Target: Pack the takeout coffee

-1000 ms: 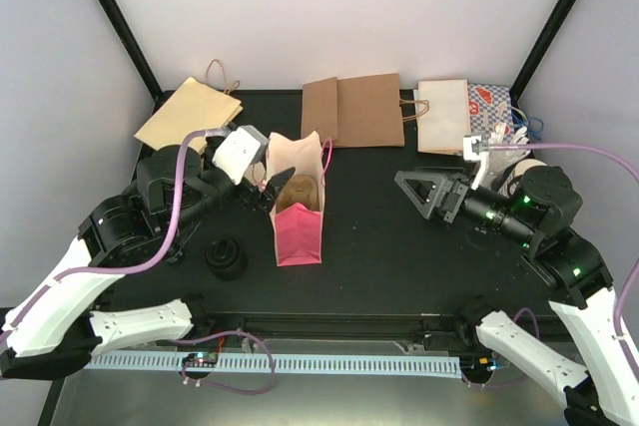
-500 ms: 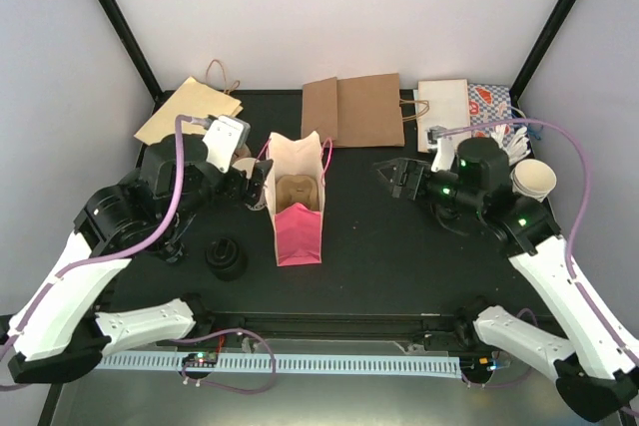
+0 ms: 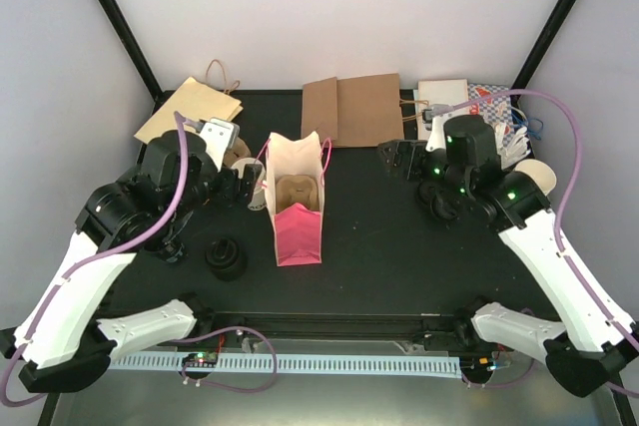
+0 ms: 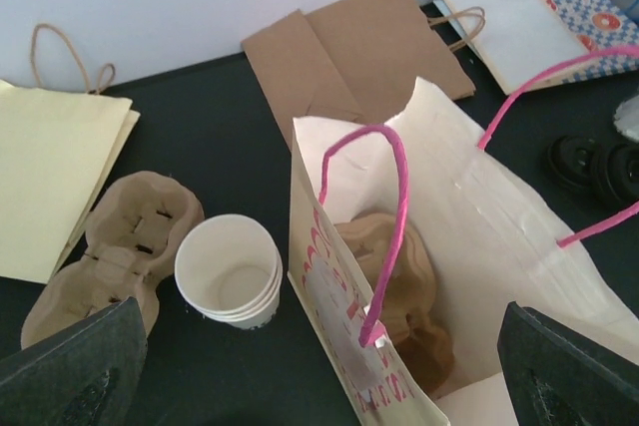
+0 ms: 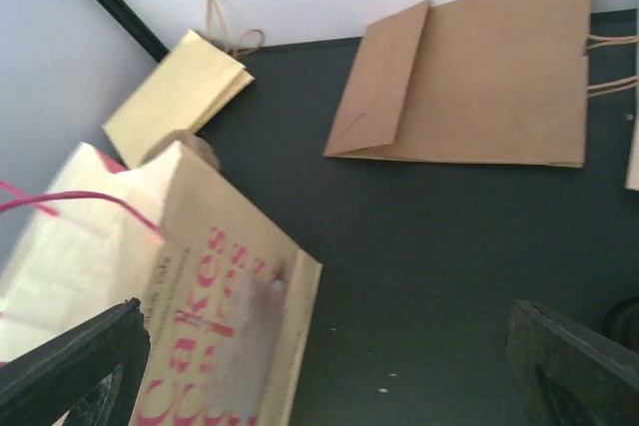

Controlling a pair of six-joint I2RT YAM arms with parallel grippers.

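The takeout coffee, a small stack of white paper cups (image 4: 228, 268), stands upright and empty on the black table, just left of the cream bag with pink handles (image 4: 469, 236) (image 3: 297, 209). The bag stands open with a brown cardboard cup carrier (image 4: 399, 286) (image 3: 297, 191) inside. My left gripper (image 4: 319, 376) (image 3: 250, 192) hovers open above the bag's left wall and the cups, holding nothing. To the right of the bag, my right gripper (image 5: 324, 371) (image 3: 397, 159) is open and empty, facing the bag's printed side (image 5: 200, 316). In the top view the cups are partly hidden behind my left gripper.
A second cardboard carrier (image 4: 120, 246) lies left of the cups. Flat bags line the back: yellow (image 3: 188, 112), brown (image 3: 351, 109), white (image 3: 442, 112), patterned (image 3: 494, 102). Black lids (image 3: 226, 258) sit front left, more black lids (image 4: 594, 162) beyond the bag. Cream cups (image 3: 539, 177) lie far right.
My left gripper drew back leftward and down. The right arm swung down and back, bringing its gripper closer to the brown bag.
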